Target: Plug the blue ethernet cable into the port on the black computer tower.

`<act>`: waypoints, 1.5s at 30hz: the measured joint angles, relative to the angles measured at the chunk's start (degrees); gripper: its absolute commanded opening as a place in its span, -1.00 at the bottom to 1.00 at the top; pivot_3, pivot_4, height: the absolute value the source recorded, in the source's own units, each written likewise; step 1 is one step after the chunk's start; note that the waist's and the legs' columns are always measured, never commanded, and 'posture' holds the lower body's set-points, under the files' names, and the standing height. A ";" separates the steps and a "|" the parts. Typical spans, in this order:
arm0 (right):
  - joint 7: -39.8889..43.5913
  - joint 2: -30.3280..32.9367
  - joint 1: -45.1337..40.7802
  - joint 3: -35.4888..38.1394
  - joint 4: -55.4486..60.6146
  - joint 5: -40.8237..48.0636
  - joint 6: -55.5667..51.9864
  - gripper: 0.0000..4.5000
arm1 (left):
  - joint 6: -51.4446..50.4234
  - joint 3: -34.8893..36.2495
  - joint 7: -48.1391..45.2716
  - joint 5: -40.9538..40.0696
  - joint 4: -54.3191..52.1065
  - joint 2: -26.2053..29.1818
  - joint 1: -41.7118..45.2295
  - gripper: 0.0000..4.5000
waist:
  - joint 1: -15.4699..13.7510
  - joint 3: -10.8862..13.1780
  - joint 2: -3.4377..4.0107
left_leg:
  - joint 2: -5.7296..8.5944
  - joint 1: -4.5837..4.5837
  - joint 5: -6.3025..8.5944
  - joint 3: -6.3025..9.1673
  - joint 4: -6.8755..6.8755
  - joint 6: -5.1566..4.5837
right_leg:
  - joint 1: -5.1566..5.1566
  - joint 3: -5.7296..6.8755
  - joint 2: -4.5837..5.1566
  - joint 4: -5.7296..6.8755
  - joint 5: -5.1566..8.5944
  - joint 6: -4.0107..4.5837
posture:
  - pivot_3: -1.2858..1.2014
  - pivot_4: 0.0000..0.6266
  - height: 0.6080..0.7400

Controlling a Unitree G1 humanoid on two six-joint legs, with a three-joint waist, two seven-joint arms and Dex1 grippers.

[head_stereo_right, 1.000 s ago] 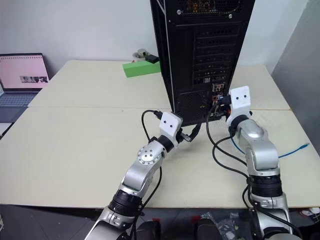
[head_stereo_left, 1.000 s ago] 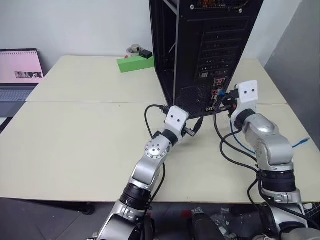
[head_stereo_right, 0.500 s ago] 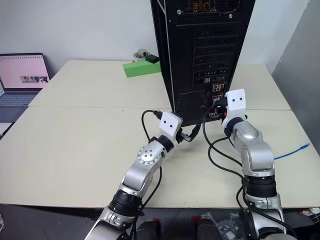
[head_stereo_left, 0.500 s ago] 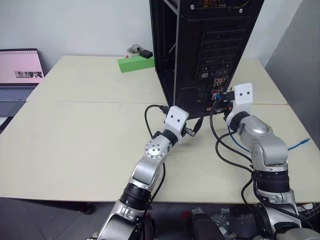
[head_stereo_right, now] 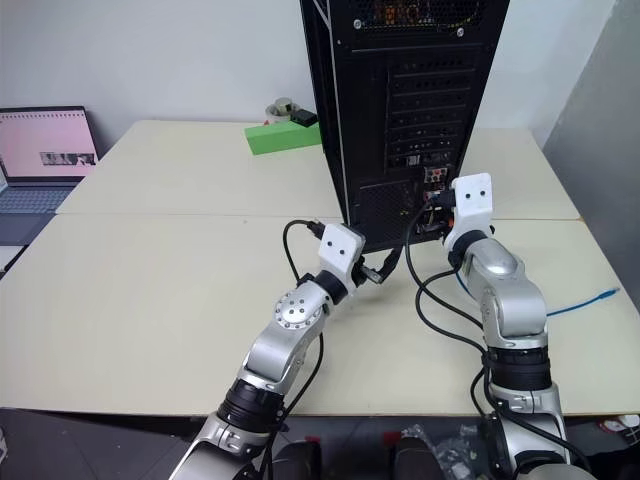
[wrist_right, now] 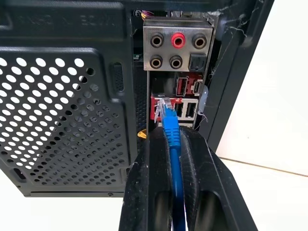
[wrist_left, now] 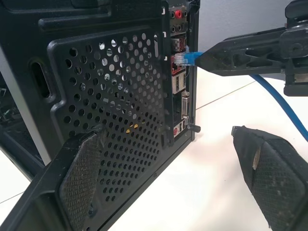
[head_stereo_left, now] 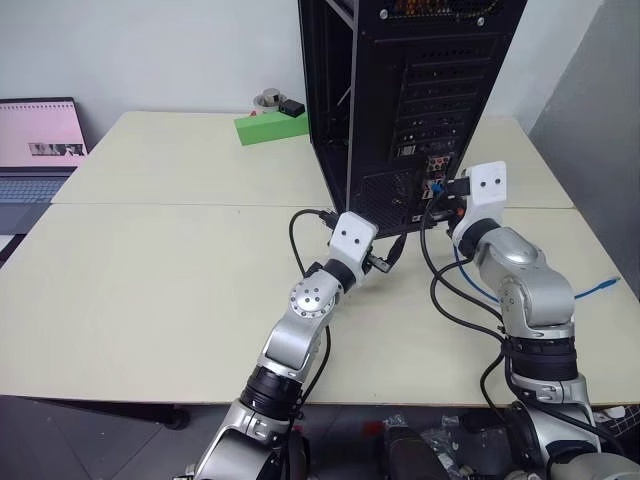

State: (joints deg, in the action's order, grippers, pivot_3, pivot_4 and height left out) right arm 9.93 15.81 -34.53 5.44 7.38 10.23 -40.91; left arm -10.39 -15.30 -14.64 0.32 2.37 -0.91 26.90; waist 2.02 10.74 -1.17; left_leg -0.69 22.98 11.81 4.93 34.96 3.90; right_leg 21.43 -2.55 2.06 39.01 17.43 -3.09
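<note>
Blue plug at the port mouth, insertion in hand

Blue ethernet cable (wrist_right: 172, 139), thin and flexible, is pinched between the right gripper's (wrist_right: 169, 137) two black fingers, its clear plug tip at the small square port (wrist_right: 160, 109) on the red-backed rear panel of the tall black metal computer tower (head_stereo_left: 420, 90), standing on the cream desk (head_stereo_left: 150, 260). Whether the plug has entered, cannot tell. Left gripper (wrist_left: 168, 159) hangs beside the perforated panel, fingers spread wide, holding nothing. Next move, as judged: a straight push along the plug's axis, squared to the socket, until it seats

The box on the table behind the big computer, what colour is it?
Green: the box shows best in the left eye view.
</note>
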 measured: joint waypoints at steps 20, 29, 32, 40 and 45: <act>0.12 -0.35 -0.05 -2.30 -0.88 -2.39 2.35 -1.00 | -0.02 0.00 0.01 0.00 0.00 0.01 0.00 0.97 | 0.60 0.00 0.00 | -0.01 -0.01 0.00 0.01 0.00 0.00 | 0.00 0.00 -0.01 0.01 0.00 0.00 | 0.03 -0.52 1.00; 0.07 -0.57 0.33 -2.21 0.88 -2.20 1.04 -1.00 | -0.03 0.00 0.02 0.00 0.00 0.14 -0.02 0.97 | 0.62 0.00 0.00 | -0.01 0.01 0.00 0.01 -0.01 0.00 | 0.01 0.00 -0.01 -0.01 0.00 0.00 | 0.03 -0.52 1.00; 0.09 -0.56 0.45 -2.18 2.37 -2.04 -0.08 -1.00 | -0.03 0.00 0.01 0.00 0.00 0.20 -0.04 0.97 | 0.51 0.00 0.00 | 0.00 0.01 0.00 0.01 -0.02 0.00 | 0.00 0.00 0.00 -0.02 0.00 0.00 | 0.03 -0.52 1.00; -0.02 -0.60 1.82 -2.15 3.80 -1.78 -2.11 -1.00 | -0.03 0.00 -0.04 0.00 0.00 0.26 -0.06 0.97 | 0.33 0.00 0.00 | 0.00 0.01 0.00 0.01 -0.02 0.00 | 0.00 0.00 0.00 -0.02 0.00 0.00 | 0.03 -0.52 1.00; -0.26 -1.21 1.81 -2.03 3.71 -1.76 -2.10 -1.00 | -0.03 0.00 -0.15 0.00 0.00 0.32 -0.06 0.97 | 0.32 0.00 0.00 | 0.00 0.02 0.00 0.01 -0.02 0.00 | 0.00 0.00 0.00 -0.02 0.00 0.00 | 0.03 -0.52 1.00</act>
State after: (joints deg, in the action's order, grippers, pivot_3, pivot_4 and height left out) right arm 9.67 14.60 -32.73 3.41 11.10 8.46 -43.02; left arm -10.42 -15.29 -14.79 0.32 2.37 -0.59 26.84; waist 2.35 10.74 -1.17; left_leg -0.69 23.00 11.81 4.93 34.94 3.91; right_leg 21.43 -2.54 2.06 38.98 17.44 -3.09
